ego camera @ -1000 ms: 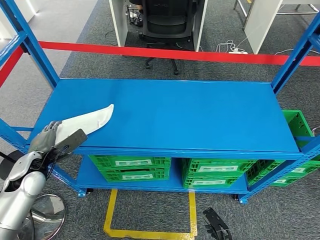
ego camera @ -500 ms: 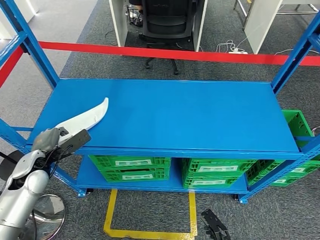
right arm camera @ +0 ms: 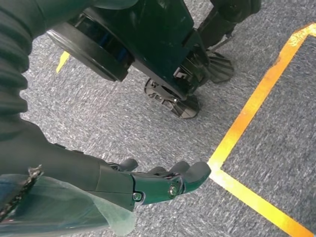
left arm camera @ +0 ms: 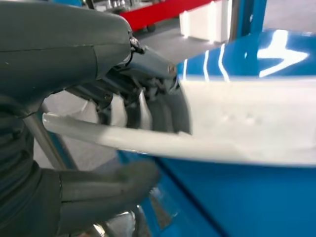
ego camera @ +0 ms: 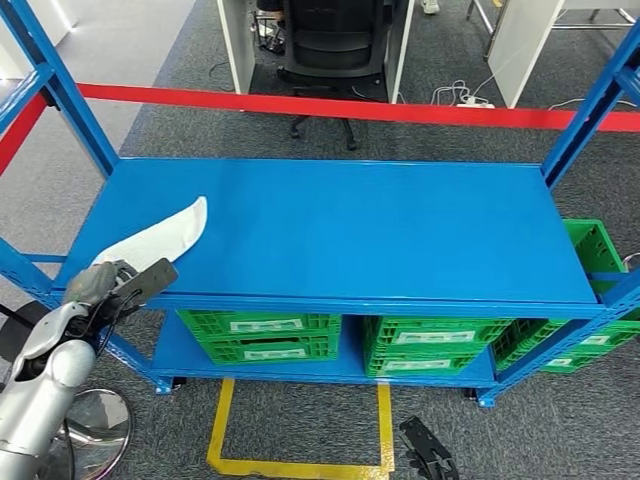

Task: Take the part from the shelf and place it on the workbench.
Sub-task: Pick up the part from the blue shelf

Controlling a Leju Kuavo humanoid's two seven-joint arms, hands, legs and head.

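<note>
At shelf's left edge, left hand (ego camera: 96, 283) clamps the long white curved plastic part (ego camera: 155, 240) by its near end, for lifting off the blue metal shelf (ego camera: 362, 230); right hand (right arm camera: 156, 180) hangs empty, fingers apart.

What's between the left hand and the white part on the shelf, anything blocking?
Nothing visible. The left hand already grips the white part at its near end by the blue shelf's front-left edge. The workbench can't be seen, so the path there can't be judged.
</note>
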